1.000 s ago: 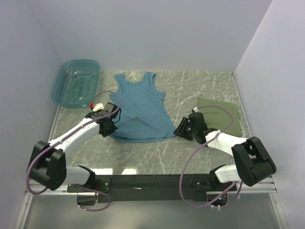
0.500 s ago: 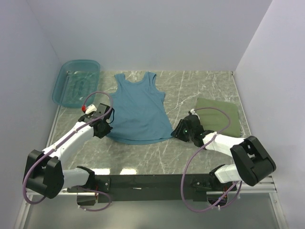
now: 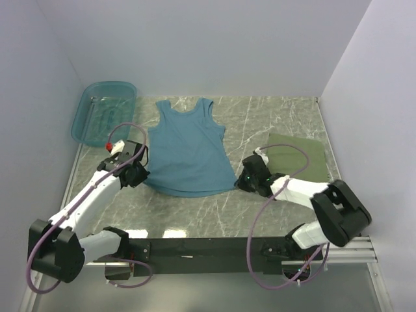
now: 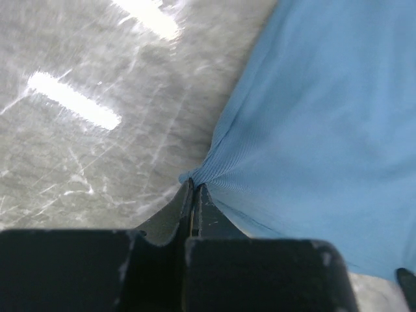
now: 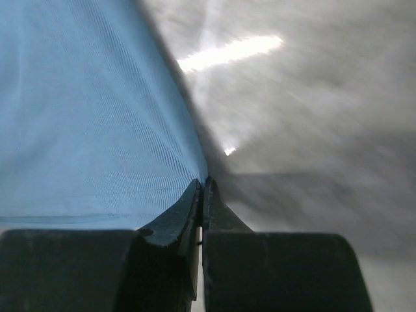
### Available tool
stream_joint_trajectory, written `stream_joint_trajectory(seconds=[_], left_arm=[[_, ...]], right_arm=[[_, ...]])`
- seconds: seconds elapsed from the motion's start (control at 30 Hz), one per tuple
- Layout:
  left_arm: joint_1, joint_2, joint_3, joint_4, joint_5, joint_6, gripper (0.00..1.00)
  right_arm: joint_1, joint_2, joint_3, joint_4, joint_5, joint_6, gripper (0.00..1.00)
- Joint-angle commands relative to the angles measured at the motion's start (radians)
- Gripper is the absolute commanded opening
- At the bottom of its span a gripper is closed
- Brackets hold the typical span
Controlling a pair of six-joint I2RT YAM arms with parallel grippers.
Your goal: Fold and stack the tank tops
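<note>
The teal top (image 3: pixel 190 146) lies flat in the middle of the table (image 3: pixel 273 120), neck to the far side, hem toward the arms' bases. My left gripper (image 3: pixel 138 175) is pressed together on the left hem corner, and the cloth puckers into its tips. My right gripper (image 3: pixel 242 182) is closed on the right hem corner, but there I see only a very thin bite at the edge. I judge this the weak point: if I lift to fold the hem toward the neck, that corner may slip out and the fold goes crooked. If the arms do not rise together, the cloth will stretch or drag. I cannot tell whether each pinch takes both layers; with one only, the back layer would be left lying. The right arm is also near the folded olive top (image 3: pixel 302 156), and a wide swing could disturb it.
</note>
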Motion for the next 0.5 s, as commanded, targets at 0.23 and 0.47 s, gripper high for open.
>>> stream_joint_trajectory(seconds=[0.23,0.47], left_arm=[[0.029,-0.209,0.397,-0.084,0.090,0.186,0.01],[0.031,-0.280,0.743,-0.047,0.174,0.189,0.01]], right_arm=[[0.005,-0.524,0.462,-0.670,0.239,-0.200,0.00],[0.005,-0.620,0.858,-0.741,0.120,-0.336,0.00]])
